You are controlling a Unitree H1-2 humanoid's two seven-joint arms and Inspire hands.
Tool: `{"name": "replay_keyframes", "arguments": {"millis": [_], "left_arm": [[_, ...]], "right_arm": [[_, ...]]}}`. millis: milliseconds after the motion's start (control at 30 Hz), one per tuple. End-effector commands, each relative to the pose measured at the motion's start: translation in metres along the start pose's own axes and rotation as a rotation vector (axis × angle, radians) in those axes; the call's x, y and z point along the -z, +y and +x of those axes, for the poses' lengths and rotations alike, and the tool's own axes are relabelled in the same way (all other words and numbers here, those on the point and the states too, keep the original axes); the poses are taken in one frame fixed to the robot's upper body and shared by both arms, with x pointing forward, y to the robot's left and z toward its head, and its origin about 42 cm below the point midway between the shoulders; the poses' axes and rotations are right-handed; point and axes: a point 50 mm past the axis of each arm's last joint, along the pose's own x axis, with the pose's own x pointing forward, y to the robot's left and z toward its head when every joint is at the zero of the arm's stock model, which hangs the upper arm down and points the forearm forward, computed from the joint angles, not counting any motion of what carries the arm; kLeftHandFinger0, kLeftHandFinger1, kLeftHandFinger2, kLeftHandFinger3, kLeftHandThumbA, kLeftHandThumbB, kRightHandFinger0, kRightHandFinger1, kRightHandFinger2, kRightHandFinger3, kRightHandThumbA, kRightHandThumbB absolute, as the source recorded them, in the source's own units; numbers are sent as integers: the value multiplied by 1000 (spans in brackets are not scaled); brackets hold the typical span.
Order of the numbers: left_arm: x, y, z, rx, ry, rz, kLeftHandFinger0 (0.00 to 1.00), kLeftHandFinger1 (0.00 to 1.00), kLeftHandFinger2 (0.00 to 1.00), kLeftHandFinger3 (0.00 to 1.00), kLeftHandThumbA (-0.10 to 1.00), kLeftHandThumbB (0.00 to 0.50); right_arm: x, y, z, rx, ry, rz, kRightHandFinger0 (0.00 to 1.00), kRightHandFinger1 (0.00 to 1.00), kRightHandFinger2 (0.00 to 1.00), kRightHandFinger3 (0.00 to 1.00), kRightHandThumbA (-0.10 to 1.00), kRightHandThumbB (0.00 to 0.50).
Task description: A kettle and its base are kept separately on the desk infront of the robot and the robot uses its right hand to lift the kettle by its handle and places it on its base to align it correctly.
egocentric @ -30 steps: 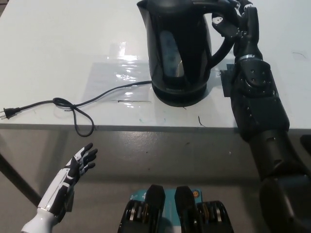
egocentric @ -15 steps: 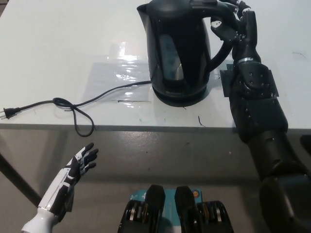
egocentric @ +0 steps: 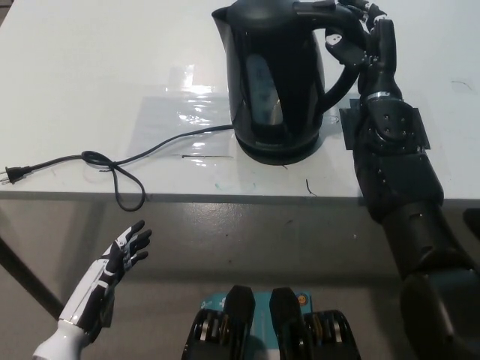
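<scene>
The black right robot hand (egocentric: 360,41) grips the handle of the glossy black plastic kettle (egocentric: 274,79), which sits on its round black base (egocentric: 279,150) on the white table (egocentric: 90,90). Releasing carelessly could nudge it crooked. The white left robot hand (egocentric: 124,251) rests open below the table edge.

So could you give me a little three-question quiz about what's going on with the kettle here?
1. True or false: the black kettle stands on its base on the white desk.
2. Which hand is at the kettle's handle? A) the white left hand B) the black right hand C) a person's hand
3. Fill in: the power cord runs from the base toward the picture's ____ and ends in a plug.

Key
1. True.
2. B: the right hand is closed around the handle, while the left hand hangs open below the desk edge.
3. Left.
</scene>
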Motion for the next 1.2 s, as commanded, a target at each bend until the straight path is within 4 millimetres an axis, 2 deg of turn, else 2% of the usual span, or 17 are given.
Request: {"name": "replay_keyframes", "arguments": {"millis": [0,167,400,600,733,1067,1167], "left_arm": [[-12,7,1,12,-45,36,1000,1000,1000,1000,1000,100],[-11,8,1,13,-49,28,1000,1000,1000,1000,1000,83],[-11,7,2,13,-42,34,1000,1000,1000,1000,1000,105],[-13,8,3,16,-53,30,1000,1000,1000,1000,1000,91],[-13,8,5,16,-54,22,1000,1000,1000,1000,1000,87],[-14,10,5,13,-55,30,1000,1000,1000,1000,1000,82],[-14,10,5,11,-56,34,1000,1000,1000,1000,1000,86]], "right_arm": [[-57,8,21,-2,-196,56,0,298,662,578,-100,115],[-53,5,23,3,-187,52,0,281,646,581,-100,123],[-47,2,21,11,-182,38,0,235,608,569,-100,137],[-33,-1,16,5,-169,33,0,235,600,544,-100,129],[-24,-5,12,14,-143,40,0,258,635,556,-100,124],[5,-6,-6,-6,-109,100,0,214,647,657,-100,99],[17,-4,-14,6,-81,95,0,223,636,657,-100,116]]}}
